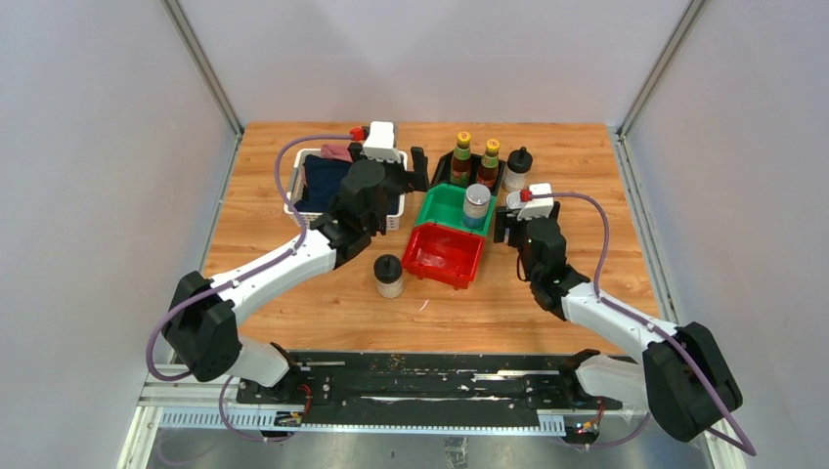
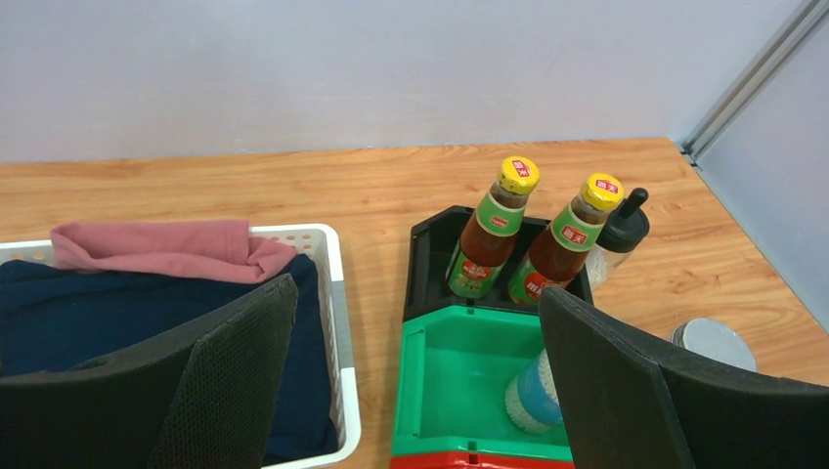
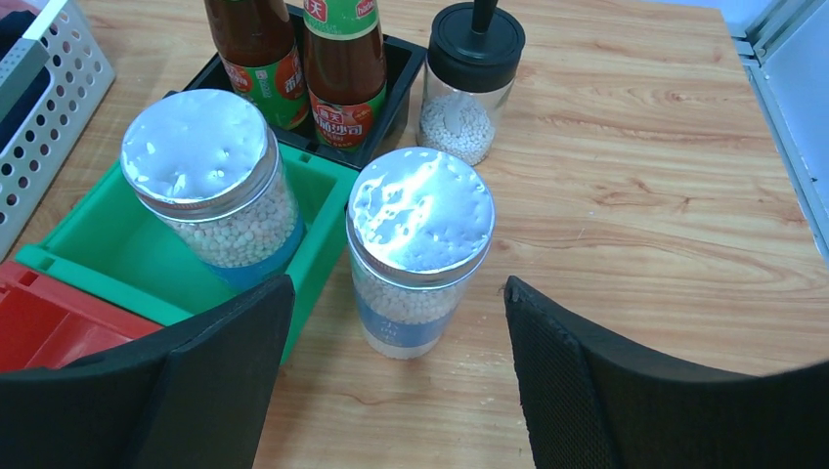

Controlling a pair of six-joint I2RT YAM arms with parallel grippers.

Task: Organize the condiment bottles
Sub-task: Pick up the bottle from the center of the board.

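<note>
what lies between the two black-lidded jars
The red bin and the green bin holding a silver-lidded shaker lie between the near jar and far jar, per the top external view.

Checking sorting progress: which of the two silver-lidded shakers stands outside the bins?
The shaker on the bare table just right of the green bin, by the open right gripper; the other shaker stands inside the green bin.

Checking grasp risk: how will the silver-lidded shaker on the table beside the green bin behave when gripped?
The shaker looks filled to the top, so it is probably heavy for its size. Its smooth round wall may slip; pushed high up, it could tip.
</note>
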